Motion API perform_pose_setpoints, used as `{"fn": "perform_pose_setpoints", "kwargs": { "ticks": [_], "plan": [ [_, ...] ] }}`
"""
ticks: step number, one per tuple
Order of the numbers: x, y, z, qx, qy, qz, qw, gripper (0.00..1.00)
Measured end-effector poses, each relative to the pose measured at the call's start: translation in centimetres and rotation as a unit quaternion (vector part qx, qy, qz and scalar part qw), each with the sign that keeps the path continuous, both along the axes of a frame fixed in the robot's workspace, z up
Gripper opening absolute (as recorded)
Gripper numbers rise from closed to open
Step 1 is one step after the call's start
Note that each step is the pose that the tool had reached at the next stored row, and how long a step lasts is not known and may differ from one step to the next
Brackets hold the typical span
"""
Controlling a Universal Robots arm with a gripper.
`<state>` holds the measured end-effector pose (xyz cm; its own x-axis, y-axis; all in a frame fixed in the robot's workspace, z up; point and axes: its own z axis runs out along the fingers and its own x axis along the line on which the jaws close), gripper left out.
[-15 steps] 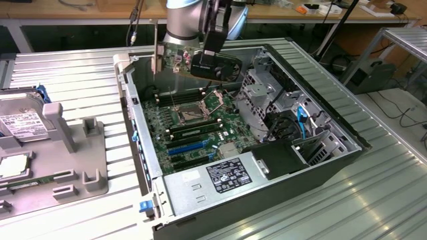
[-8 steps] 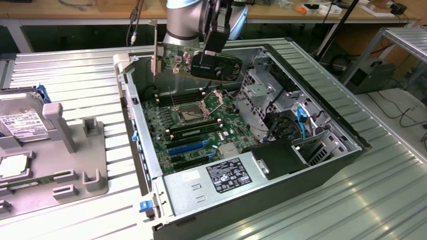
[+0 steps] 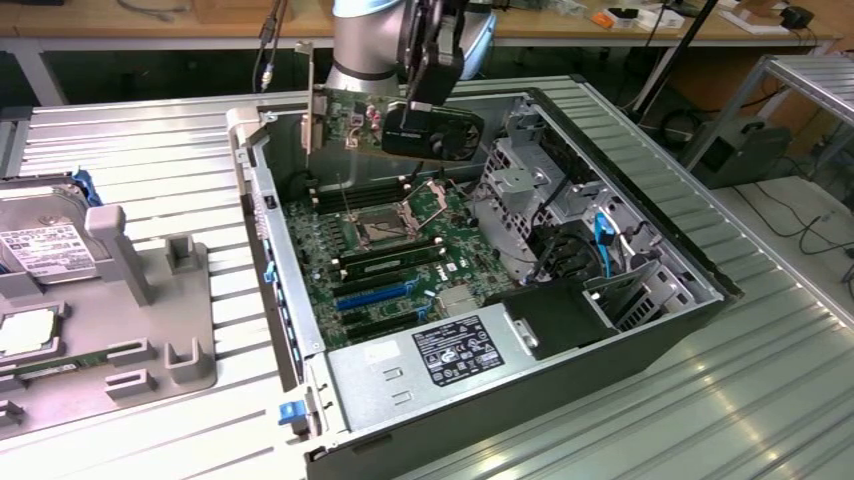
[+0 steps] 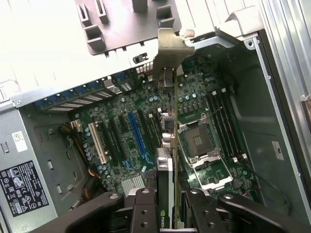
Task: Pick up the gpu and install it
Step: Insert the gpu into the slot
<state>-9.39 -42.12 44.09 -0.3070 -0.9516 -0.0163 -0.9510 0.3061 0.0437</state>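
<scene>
Above the motherboard (image 3: pixel 387 250) of the open case (image 3: pixel 284 310), the gpu (image 3: pixel 416 133), black-faced on green board with 1 silver bracket, is clamped between the narrowly parted gripper (image 3: pixel 431 100) fingers.

Claw (image 3: pixel 430 98) grips gpu (image 3: pixel 430 134), raised above motherboard (image 3: pixel 318 238) in open case (image 3: pixel 284 300).

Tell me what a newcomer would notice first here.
The gpu, held edge-down in the gripper above the far end of the open computer case. Beneath it lies the green motherboard with its blue slots. At the exterior view's left, a grey tray carries a hard drive.
</scene>
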Motion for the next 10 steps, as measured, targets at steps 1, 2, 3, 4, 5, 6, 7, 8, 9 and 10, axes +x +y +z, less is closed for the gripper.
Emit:
{"fn": "perform_pose_setpoints", "kwargs": {
  "ticks": [1, 2, 3, 4, 5, 6, 7, 8, 9, 10],
  "plan": [
    [0.0, 0.0, 0.0, 0.0, 0.0, 0.003, 1.0, 0.27],
    [0.0, 0.0, 0.0, 0.0, 0.0, 0.005, 1.0, 0.27],
    [0.0, 0.0, 0.0, 0.0, 0.0, 0.008, 1.0, 0.27],
    [0.0, 0.0, 0.0, 0.0, 0.0, 0.011, 0.9999, 0.27],
    [0.0, 0.0, 0.0, 0.0, 0.0, 0.014, 0.9999, 0.27],
    [0.0, 0.0, 0.0, 0.0, 0.0, 0.017, 0.9999, 0.27],
    [0.0, 0.0, 0.0, 0.0, 0.0, 0.022, 0.9998, 0.27],
    [0.0, 0.0, 0.0, 0.0, 0.0, 0.027, 0.9996, 0.27],
    [0.0, 0.0, 0.0, 0.0, 0.0, 0.029, 0.9996, 0.27],
    [0.0, 0.0, 0.0, 0.0, 0.0, 0.032, 0.9995, 0.27]
  ]
}}
